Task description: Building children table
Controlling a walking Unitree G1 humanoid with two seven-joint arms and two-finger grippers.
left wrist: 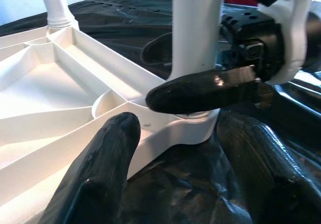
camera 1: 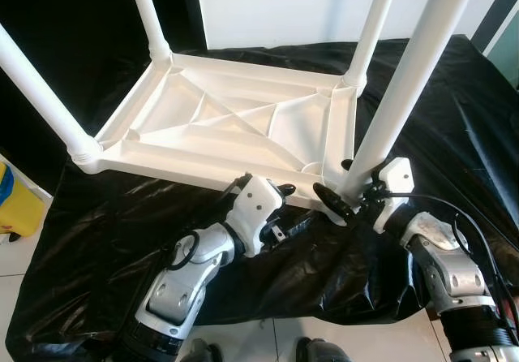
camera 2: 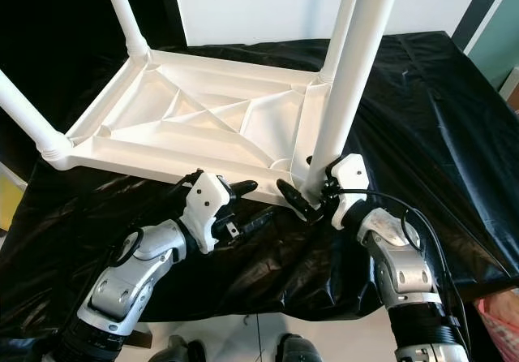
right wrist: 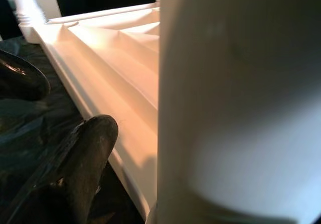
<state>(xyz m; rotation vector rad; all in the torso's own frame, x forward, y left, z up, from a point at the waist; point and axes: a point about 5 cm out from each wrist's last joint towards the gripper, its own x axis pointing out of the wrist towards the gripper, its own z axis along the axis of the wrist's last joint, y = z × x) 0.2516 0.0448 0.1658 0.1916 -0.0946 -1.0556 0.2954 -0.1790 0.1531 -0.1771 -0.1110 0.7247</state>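
A white plastic children's table (camera 1: pixel 227 127) lies upside down on a black sheet (camera 1: pixel 454 135), its four legs pointing up. My right gripper (camera 1: pixel 344 185) is at the base of the near right leg (camera 1: pixel 405 86), with one black finger (left wrist: pixel 200 91) across its front and the other behind it, open around the leg. In the right wrist view that leg (right wrist: pixel 235 98) stands very close beside one finger (right wrist: pixel 85 158). My left gripper (camera 1: pixel 289 208) is open just in front of the tabletop's near rim, left of that corner, holding nothing; its fingers (left wrist: pixel 100 174) straddle the rim corner (left wrist: pixel 175 133).
The black sheet covers a low surface and hangs over the front edge onto white floor tiles (camera 1: pixel 24 256). A yellow container (camera 1: pixel 16 204) stands at the left. The other three legs (camera 1: pixel 150 13) rise at the far and left corners. A white wall (camera 1: pixel 276 5) is behind.
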